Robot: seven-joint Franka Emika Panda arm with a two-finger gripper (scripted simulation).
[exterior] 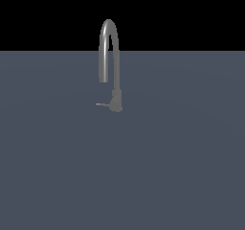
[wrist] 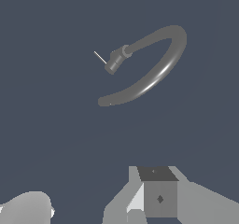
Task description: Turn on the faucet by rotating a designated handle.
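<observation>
A: Faucet (exterior: 109, 51) upright on tabletop (exterior: 182, 166), handle (exterior: 101, 104) jutting toward exterior view's left from base.

B: Jaws well apart from faucet (wrist: 154, 69), handle (wrist: 100, 57); holding nothing visible, opening impossible to tell.

Faucet (exterior: 116, 97) stands alone on flat grey surface (exterior: 182, 166). Handle (exterior: 102, 104) juts toward exterior view's left from base, low, just above surface. Spout (exterior: 108, 47) arches over same side, its mouth hanging above handle, so room there is capped from above. In the wrist view, gripper (wrist: 158, 197) sits well apart from faucet (wrist: 144, 64).
</observation>
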